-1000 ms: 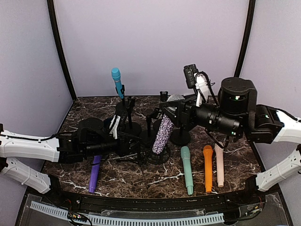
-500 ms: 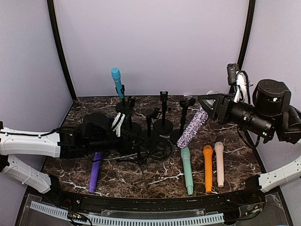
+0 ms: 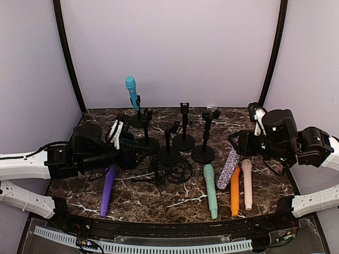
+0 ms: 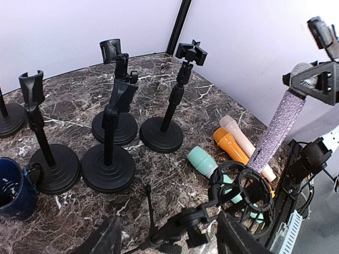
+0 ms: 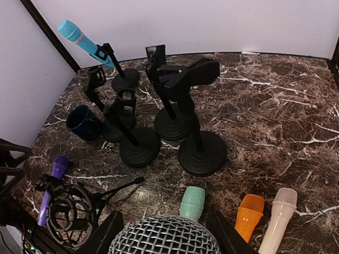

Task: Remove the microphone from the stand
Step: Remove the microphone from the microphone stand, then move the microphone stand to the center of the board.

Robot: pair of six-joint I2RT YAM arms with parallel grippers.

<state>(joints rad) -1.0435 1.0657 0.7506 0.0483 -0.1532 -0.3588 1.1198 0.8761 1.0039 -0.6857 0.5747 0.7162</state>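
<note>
Glitter microphone (image 3: 230,168) lowered beside three lying microphones (image 3: 234,186) | right gripper (image 5: 165,241) holding it | left gripper (image 4: 169,239) wide

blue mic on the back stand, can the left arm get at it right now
Probably yes: the blue mic sticks up above the bare stands nearby, the left fingers are open and empty, and a high approach looks free.

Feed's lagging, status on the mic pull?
Left gripper open, empty. Right gripper shut on glitter microphone, low beside orange microphone. Shock mount empty. Nothing blocking.
</note>
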